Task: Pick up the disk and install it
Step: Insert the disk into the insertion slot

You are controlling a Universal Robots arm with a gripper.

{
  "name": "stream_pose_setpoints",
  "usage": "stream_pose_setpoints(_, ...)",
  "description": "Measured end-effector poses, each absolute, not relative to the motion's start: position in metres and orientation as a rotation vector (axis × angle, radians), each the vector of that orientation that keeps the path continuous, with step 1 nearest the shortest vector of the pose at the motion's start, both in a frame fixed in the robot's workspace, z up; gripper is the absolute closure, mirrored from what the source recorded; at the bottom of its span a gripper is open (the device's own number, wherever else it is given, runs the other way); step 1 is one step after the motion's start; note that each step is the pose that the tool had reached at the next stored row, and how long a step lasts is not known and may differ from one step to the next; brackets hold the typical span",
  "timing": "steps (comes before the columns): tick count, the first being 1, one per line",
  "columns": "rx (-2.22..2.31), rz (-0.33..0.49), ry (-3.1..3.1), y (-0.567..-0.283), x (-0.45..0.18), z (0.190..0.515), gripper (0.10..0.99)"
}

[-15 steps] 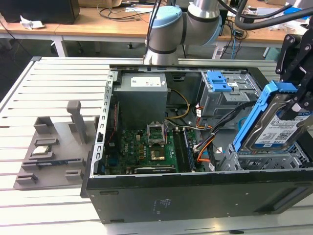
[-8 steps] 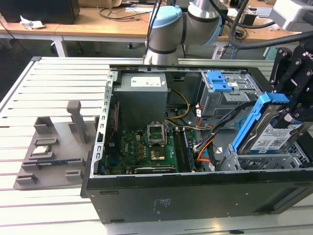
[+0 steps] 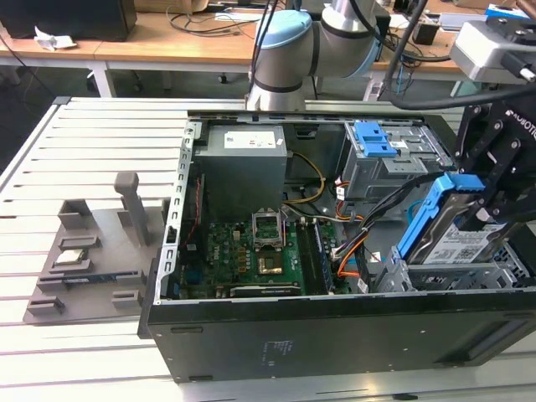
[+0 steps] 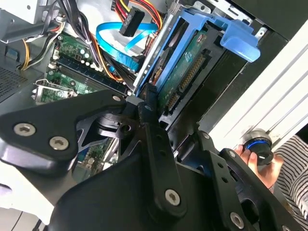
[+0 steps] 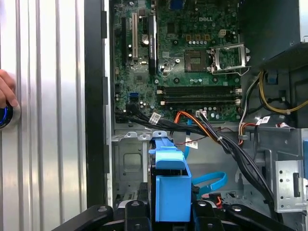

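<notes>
The disk point(image 3: 459, 241), a silver drive with a white label in a blue bracket point(image 3: 425, 213), hangs tilted on edge over the grey metal bay point(image 3: 444, 278) at the exterior view's right end of the open computer case. My gripper point(image 3: 484, 211) is shut on it from above. The second wrist view shows the disk's green circuit-board underside point(image 4: 188, 72) and blue tab point(image 4: 237, 37), with one black finger point(image 4: 150, 102) pressed against its edge. In the first wrist view the blue bracket point(image 5: 171, 188) sits between my gripper's point(image 5: 171, 214) two fingers.
Inside the case lie a motherboard point(image 3: 261, 251), a grey power supply box point(image 3: 243, 172), a blue-latched drive cage point(image 3: 378, 142) and loose cables point(image 5: 226, 144). A grey fixture point(image 3: 92, 251) rests on the slatted table. A person's hand point(image 4: 256, 161) rests on a blue-ringed knob beside the case.
</notes>
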State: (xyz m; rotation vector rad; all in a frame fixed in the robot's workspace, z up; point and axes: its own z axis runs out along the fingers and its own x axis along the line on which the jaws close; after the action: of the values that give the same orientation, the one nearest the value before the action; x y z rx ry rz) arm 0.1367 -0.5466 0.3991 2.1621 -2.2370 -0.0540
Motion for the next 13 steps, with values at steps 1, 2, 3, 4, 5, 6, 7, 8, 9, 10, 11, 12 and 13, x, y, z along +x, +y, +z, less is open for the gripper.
stream_pose_setpoints(1, 2.162, -0.054, -2.237, -0.547, 0.137, 0.396, 0.725)
stream_pose_setpoints(2, 2.162, -0.054, -2.237, -0.547, 0.137, 0.395, 0.725)
stream_pose_setpoints(3, 2.162, -0.054, -2.237, -0.547, 0.137, 0.394, 0.725)
stream_pose_setpoints(4, 2.162, -0.054, -2.237, -0.547, 0.137, 0.392, 0.725)
stream_pose_setpoints(5, 2.162, -0.054, -2.237, -0.547, 0.137, 0.390, 0.725)
stream_pose_setpoints(6, 2.162, -0.054, -2.237, -0.547, 0.137, 0.388, 0.725)
stream_pose_setpoints(7, 2.162, -0.054, -2.237, -0.547, 0.137, 0.387, 0.725)
stream_pose_setpoints(8, 2.162, -0.054, -2.237, -0.547, 0.137, 0.386, 0.725)
stream_pose_setpoints(9, 2.162, -0.054, -2.237, -0.547, 0.137, 0.386, 0.725)
stream_pose_setpoints(10, 2.162, -0.054, -2.237, -0.547, 0.137, 0.386, 0.725)
stream_pose_setpoints(11, 2.162, -0.054, -2.237, -0.547, 0.137, 0.386, 0.725)
stream_pose_setpoints(12, 2.162, -0.054, -2.237, -0.547, 0.137, 0.386, 0.725)
stream_pose_setpoints(13, 2.162, -0.054, -2.237, -0.547, 0.137, 0.386, 0.725)
